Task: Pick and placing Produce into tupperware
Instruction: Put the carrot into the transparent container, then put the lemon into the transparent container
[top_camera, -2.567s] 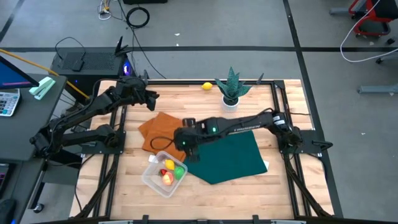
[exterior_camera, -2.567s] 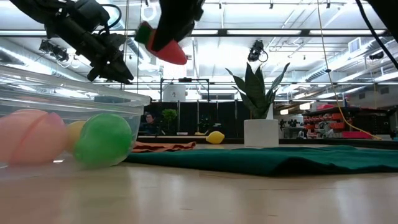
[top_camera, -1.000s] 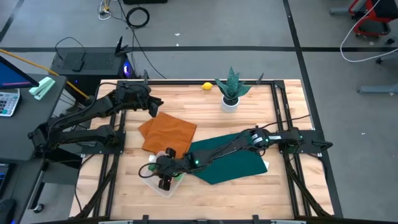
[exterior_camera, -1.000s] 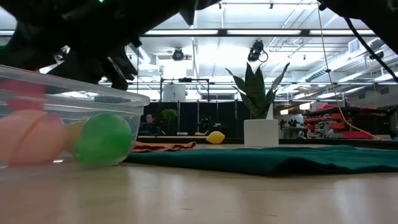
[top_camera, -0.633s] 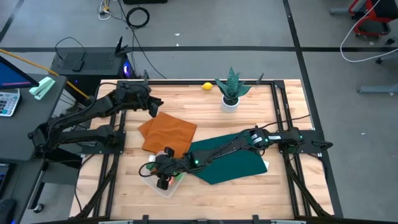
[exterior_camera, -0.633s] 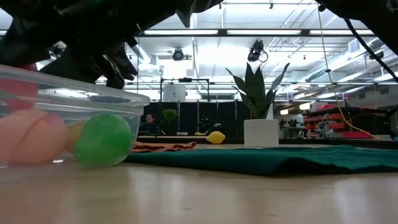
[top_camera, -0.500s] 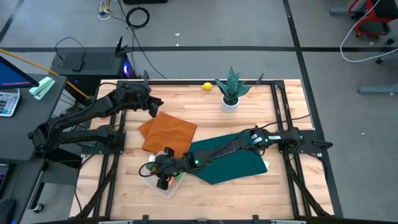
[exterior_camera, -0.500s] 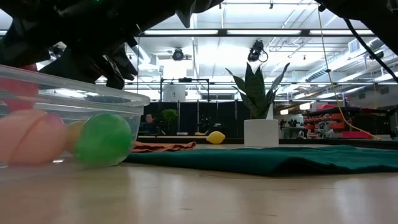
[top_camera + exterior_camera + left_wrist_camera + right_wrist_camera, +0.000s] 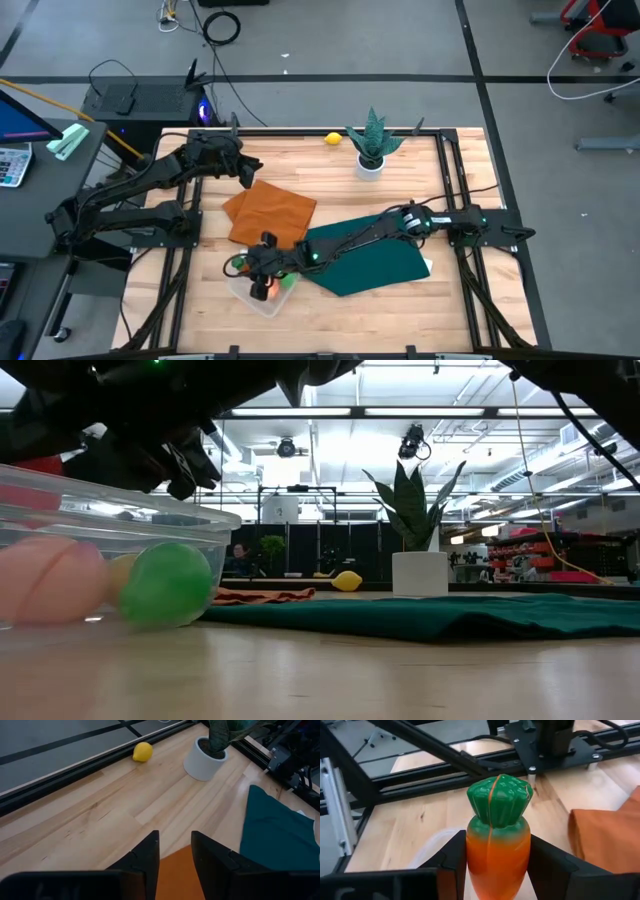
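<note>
The tupperware [image 9: 241, 291] is a clear tub near the table's front left; the low view shows its wall [image 9: 150, 530]. A green ball [image 9: 165, 582], a peach piece [image 9: 45, 580] and a yellow piece [image 9: 122, 572] lie in it. My right gripper [image 9: 263, 284] reaches over the tub, shut on a toy carrot [image 9: 497, 837] with an orange body and a green top. A lemon [image 9: 333, 139] rests on the far edge of the table. My left gripper [image 9: 175, 852] hovers open above the far corner of the orange cloth [image 9: 268, 213]. My right gripper pinches the carrot's orange body [image 9: 472, 857] between its two fingers [image 9: 451, 862], one on each side, below the green top [image 9: 499, 800]. The fingers slant down from the table's right and lie along the carrot. Its green top points out past the fingertips. It hangs over the tub.
A dark green cloth [image 9: 370, 252] lies under the right arm, beside the orange cloth. A spiky plant in a white pot [image 9: 371, 150] stands at the far middle. Black frame rails [image 9: 455, 190] run along the table's sides.
My right gripper has tipped its fingers up a little over the tub. The carrot in them has come down toward the tub's rim. The hold has stayed the same.
</note>
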`<state>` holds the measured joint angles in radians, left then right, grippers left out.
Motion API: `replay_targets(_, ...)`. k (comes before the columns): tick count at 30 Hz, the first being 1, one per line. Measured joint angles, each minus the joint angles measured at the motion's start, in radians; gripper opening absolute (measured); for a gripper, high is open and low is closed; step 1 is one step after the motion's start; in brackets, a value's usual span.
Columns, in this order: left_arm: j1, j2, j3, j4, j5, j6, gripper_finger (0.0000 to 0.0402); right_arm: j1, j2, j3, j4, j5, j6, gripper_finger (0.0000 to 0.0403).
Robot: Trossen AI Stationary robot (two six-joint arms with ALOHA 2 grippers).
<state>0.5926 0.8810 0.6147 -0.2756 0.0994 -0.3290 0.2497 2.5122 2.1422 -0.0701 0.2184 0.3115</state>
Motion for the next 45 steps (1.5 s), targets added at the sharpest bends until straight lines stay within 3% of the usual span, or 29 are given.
replay_targets(13, 0.000, 0.000, 0.000, -0.013, 0.000, 0.002, 0.0127, 0.002, -0.002, -0.120, 0.115, -0.007, 0.008, 0.0129)
replay_targets(25, 0.000, 0.000, 0.000, -0.015, 0.000, 0.007, 0.0129, 0.000, -0.002, -0.125, 0.111, -0.004, -0.009, 0.0131)
replay_targets(45, 0.000, 0.000, 0.000, -0.015, 0.000, 0.000, 0.0134, 0.003, -0.019, -0.124, 0.049, -0.059, -0.078, 0.0200)
